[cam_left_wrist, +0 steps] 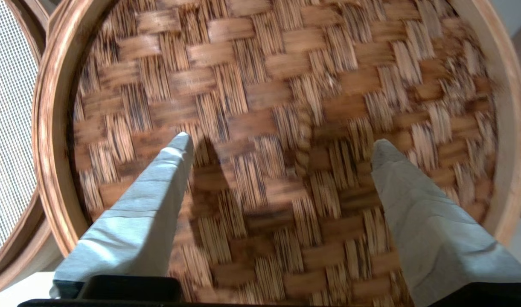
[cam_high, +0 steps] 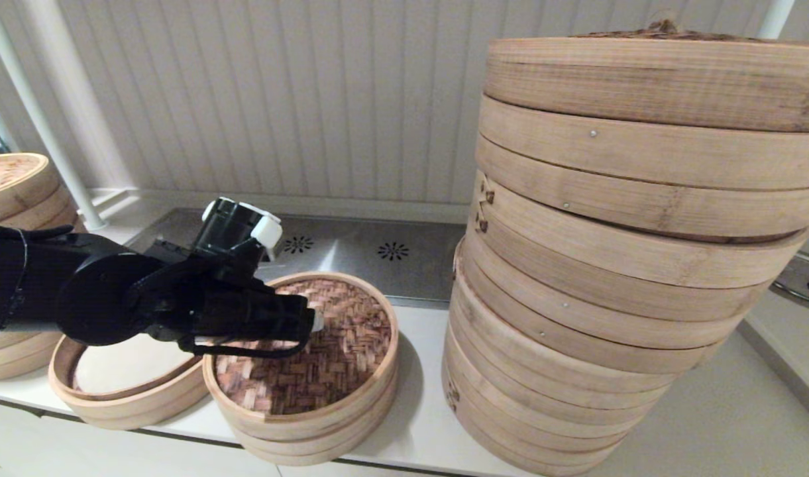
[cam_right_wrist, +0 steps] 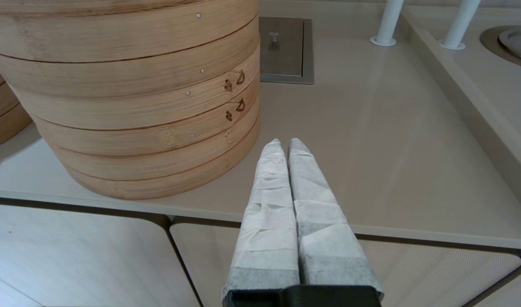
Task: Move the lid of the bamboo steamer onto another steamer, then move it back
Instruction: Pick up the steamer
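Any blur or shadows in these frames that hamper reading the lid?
Left wrist view: the lid weave is clear, and one finger of the open left gripper casts a shadow on it. Head view: the left arm hides part of the lid. Right wrist view: sharp, evenly lit.

**Tally at the counter**

Small woven lid (cam_high: 331, 344): one, brown herringbone top, sitting on a small steamer (cam_high: 311, 434).

Small shallow steamers: two — the one under the lid, and an open one (cam_high: 122, 397) with a white liner just beside it, toward the counter's left end.

Steamer stacks: two. The huge stack (cam_high: 616, 265) at the counter's right shows about nine or ten rings; the seams are hard to separate. A medium stack (cam_high: 13, 192) at the far left edge is partly hidden, so its tiers are uncounted.

Drain rosettes in the steel tray at the back: two (cam_high: 299, 244) (cam_high: 393, 250).

Claws: two — left claw (cam_left_wrist: 281, 145), right claw (cam_right_wrist: 284, 145).
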### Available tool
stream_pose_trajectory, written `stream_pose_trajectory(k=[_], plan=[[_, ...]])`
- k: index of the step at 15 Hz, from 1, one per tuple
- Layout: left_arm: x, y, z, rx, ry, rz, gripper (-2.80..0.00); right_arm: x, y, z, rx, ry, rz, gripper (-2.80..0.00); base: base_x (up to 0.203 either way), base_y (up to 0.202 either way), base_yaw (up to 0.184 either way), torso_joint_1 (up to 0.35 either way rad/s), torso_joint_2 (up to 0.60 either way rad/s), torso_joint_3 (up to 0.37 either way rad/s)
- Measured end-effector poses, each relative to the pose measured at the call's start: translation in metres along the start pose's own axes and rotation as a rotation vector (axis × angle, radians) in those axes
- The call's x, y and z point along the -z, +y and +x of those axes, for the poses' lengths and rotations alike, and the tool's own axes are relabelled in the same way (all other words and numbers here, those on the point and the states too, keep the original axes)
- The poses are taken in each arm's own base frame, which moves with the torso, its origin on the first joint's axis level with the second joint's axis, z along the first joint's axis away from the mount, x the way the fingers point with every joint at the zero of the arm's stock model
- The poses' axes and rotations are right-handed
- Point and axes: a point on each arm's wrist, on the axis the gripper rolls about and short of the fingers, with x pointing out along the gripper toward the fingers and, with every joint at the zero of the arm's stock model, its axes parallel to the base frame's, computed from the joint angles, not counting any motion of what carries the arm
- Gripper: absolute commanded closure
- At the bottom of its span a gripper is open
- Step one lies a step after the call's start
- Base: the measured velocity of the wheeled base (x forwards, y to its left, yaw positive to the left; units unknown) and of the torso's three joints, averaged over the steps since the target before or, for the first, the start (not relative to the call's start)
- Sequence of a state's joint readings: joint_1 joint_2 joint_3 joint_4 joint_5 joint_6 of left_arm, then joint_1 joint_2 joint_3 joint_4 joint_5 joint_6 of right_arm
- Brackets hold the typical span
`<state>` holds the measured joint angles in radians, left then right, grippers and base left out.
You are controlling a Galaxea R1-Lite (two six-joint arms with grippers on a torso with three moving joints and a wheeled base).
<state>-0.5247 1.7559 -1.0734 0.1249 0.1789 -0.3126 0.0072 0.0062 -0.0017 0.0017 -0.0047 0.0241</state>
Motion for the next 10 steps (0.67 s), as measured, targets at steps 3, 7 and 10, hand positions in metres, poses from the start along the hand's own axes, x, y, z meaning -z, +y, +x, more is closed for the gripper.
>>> stream_pose_trajectory(k=[3,7,10], plan=[[-0.001,-0.002,0.007,-0.005,0.011,0.006,-2.8,0.0,0.0,0.0,0.0,0.0,0.0,0.0,0.0,0.0,0.0,0.0,0.0,0.0],[-0.005,-0.004,0.015,-0.011,0.009,0.019,-2.8,0.0,0.0,0.0,0.0,0.0,0.0,0.0,0.0,0.0,0.0,0.0,0.0,0.0],[-0.007,-0.006,0.018,-0.011,0.009,0.033,-2.8,0.0,0.0,0.0,0.0,0.0,0.0,0.0,0.0,0.0,0.0,0.0,0.0,0.0]])
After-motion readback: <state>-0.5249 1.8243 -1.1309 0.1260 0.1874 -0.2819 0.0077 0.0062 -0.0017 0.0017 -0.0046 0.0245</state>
